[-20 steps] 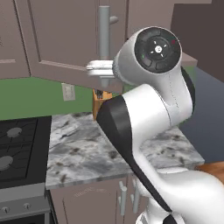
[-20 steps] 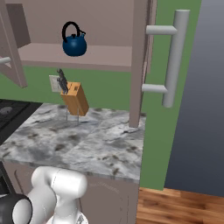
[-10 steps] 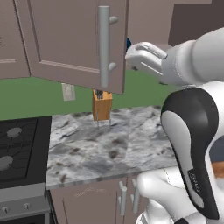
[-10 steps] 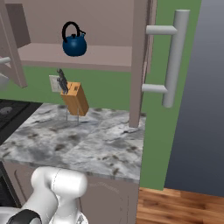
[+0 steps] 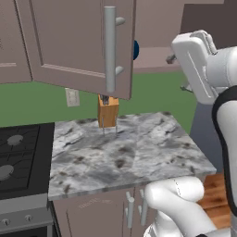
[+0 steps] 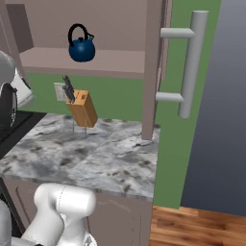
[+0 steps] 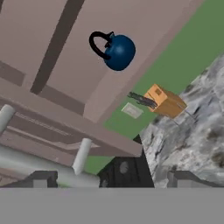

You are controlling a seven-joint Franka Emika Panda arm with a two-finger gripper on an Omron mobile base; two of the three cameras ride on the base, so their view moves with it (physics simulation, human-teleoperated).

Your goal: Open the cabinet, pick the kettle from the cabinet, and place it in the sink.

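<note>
The cabinet stands open, its left door (image 5: 69,41) swung out with its long grey handle (image 5: 109,48) facing me and its right door (image 6: 154,67) edge-on. The blue kettle (image 6: 81,48) sits upright on the cabinet shelf (image 6: 110,61). It peeks out behind the left door's edge (image 5: 135,50) and appears ahead in the hand view (image 7: 117,51). My gripper (image 7: 113,180) is open and empty, well short of the kettle and aimed towards it. Its white hand (image 5: 196,62) hangs right of the left door at shelf height. The sink is out of view.
A wooden knife block (image 6: 82,108) stands on the marble counter (image 5: 125,152) under the cabinet, near a wall outlet (image 5: 71,96). A black stovetop (image 5: 21,152) adjoins the counter on the left. The right door's bar handle (image 6: 192,62) sticks out at the counter's end.
The hand has left the left door's handle and swung right, off the door and towards the open shelf. The left door has not moved. The kettle has not moved.
</note>
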